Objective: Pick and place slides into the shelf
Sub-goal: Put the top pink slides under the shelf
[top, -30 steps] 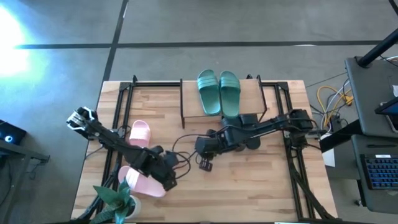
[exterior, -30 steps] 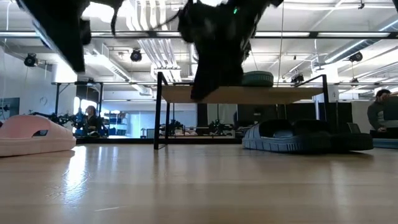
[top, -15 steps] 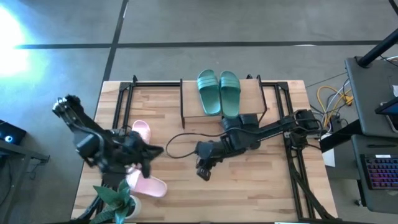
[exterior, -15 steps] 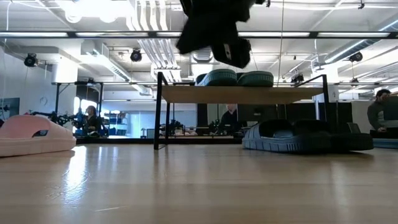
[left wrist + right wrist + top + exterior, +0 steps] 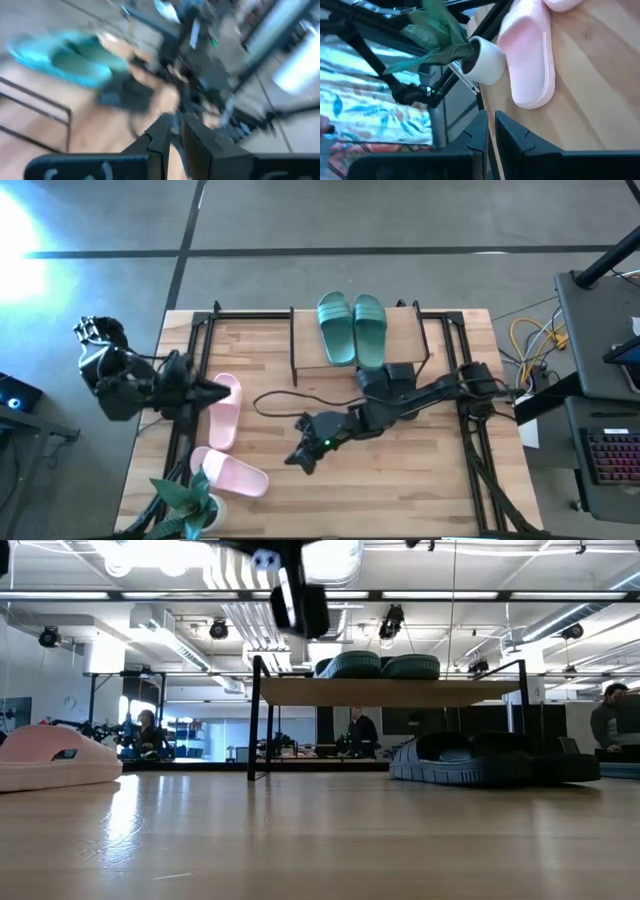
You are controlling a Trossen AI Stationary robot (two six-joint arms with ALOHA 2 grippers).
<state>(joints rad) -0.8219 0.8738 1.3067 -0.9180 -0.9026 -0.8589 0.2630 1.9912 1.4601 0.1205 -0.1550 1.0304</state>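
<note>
The right gripper point(image 5: 298, 457), jaws nearly shut and empty, reaches toward the nearer pink slide point(image 5: 232, 473) lying crosswise at the desk's point(image 5: 400, 480) front-left, while the left gripper point(image 5: 212, 392), jaws likewise narrow and empty, is raised high above the desk.

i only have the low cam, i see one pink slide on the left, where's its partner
Observer: The second pink slide lies farther along the table's left side, next to a potted plant.
Operator: any arm near it
Observer: The right tool hangs beside it, toward the table's middle, holding nothing.
Operator: and the left arm
Observer: The left tool is raised high above the table.
</note>
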